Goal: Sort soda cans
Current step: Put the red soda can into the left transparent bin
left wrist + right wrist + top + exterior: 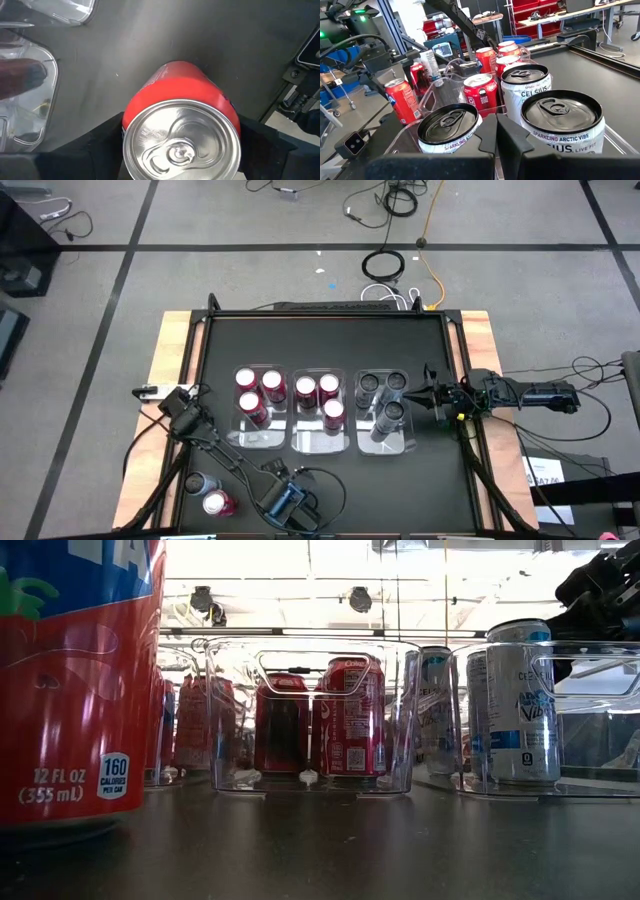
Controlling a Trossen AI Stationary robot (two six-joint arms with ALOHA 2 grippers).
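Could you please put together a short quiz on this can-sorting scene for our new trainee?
1. True or false: the right-hand clear bin holds red cans.
2. How many red Coca-Cola cans stand in the middle clear bin?
3. Which claw is at the loose red can outside the bins? A: left. B: right. C: neither.

Key:
1. False. It holds three Celsius cans.
2. Three.
3. A. The left claw is at that can, while the right claw is beside the Celsius bin, shut and empty.
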